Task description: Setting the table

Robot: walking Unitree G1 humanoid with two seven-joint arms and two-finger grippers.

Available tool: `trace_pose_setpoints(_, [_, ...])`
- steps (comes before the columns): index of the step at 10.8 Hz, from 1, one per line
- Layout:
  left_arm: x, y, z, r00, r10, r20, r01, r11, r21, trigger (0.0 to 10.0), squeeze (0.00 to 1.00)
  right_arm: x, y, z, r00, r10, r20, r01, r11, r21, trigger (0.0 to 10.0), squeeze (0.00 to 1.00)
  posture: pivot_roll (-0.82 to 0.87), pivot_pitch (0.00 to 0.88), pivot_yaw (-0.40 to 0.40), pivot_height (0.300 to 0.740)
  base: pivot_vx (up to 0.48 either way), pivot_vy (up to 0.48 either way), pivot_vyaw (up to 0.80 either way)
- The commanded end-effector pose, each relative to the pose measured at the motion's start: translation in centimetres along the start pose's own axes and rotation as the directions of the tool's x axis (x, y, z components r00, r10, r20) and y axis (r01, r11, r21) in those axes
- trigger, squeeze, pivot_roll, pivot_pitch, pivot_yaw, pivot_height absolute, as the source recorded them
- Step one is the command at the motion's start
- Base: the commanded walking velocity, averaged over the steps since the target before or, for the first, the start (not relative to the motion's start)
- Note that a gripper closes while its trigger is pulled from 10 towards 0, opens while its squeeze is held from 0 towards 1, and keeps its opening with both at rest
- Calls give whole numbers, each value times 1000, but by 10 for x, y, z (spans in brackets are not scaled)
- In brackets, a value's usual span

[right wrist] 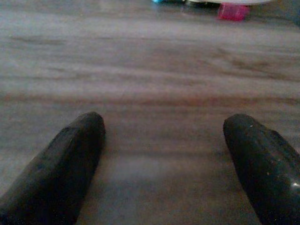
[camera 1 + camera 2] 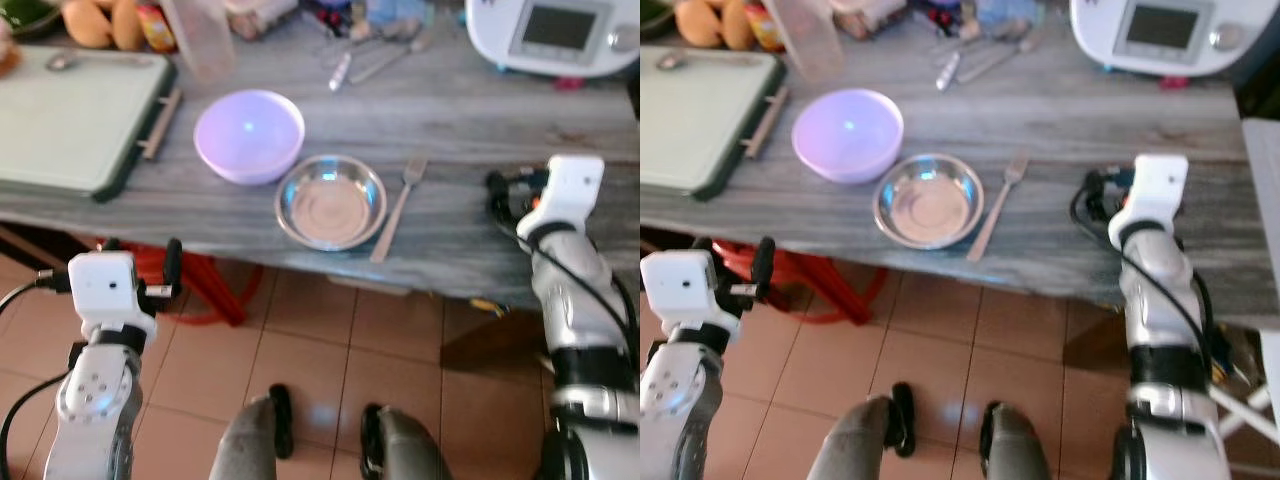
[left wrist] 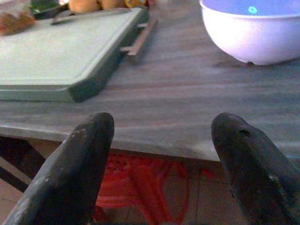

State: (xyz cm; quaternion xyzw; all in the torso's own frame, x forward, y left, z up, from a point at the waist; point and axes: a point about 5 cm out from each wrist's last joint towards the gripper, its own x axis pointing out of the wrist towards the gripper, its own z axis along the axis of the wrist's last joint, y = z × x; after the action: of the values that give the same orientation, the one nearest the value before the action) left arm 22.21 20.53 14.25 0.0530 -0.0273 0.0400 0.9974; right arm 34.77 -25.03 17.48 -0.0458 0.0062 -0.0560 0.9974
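A steel plate (image 2: 331, 201) is sitting near the front edge of the grey bench (image 2: 450, 120), with a fork (image 2: 399, 208) lying just beside it on the robot's right and a lilac bowl (image 2: 249, 135) just behind it to the left. The right gripper (image 1: 164, 154) is hovering over bare bench right of the fork, jaws wide. The left gripper (image 3: 161, 154) is hanging in front of the bench edge, jaws wide too, facing a green cutting board (image 3: 56, 56).

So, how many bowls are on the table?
2. A lilac plastic bowl stands behind and to the left of a steel bowl near the front edge. The clutter at the back may hide more.
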Motion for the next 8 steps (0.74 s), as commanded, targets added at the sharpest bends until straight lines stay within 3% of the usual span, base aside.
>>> trace_pose_setpoints(1, [-4,0,-1,1000,-13,-18,13,1000,1,10000,0,3,9,-13,994,64,-86,-64,998,5,10000,0,57,353,53,740,0,0,0])
trace_pose_setpoints(5, [-5,-4,-3,999,-17,-39,17,1000,-14,10000,0,11,49,-7,946,308,-105,-308,951,18,10000,0,47,354,39,740,0,0,0])
trace_pose_setpoints(8, [-5,-7,-4,999,-20,-42,19,1000,-23,10000,0,12,64,-4,911,400,-100,-402,916,5,10000,0,41,345,34,740,0,0,0])
